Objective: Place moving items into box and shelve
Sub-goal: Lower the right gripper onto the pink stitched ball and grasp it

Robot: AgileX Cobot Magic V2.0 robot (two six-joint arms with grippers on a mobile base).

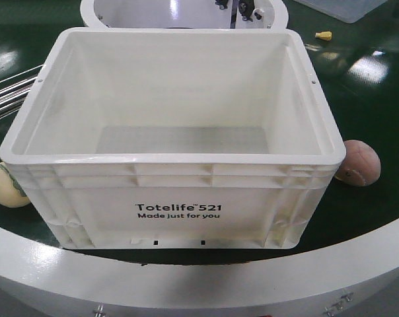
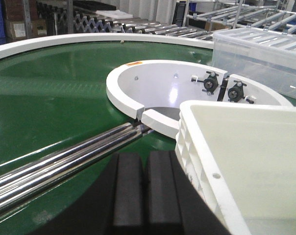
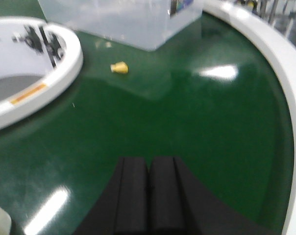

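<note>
The white box (image 1: 176,214), printed "Totelife 521", stands on the green belt and nothing shows inside it. A pinkish-tan ball (image 1: 359,162) lies against its right side. Half hidden behind its left front corner sits a cream-yellow ball (image 1: 4,185) with greenish marks. My left gripper (image 2: 144,161) is shut with nothing in it, held back in front of the box. In the right wrist view my right gripper (image 3: 149,166) is shut and empty over bare green belt. Neither ball shows in the wrist views.
A white inner ring (image 2: 138,88) with black rollers lies behind the box. Steel rails (image 2: 55,161) run along the belt on the left. A clear plastic bin (image 3: 123,19) stands at the back right, with a small yellow piece (image 3: 119,68) near it. The white outer rim (image 1: 186,284) curves along the front.
</note>
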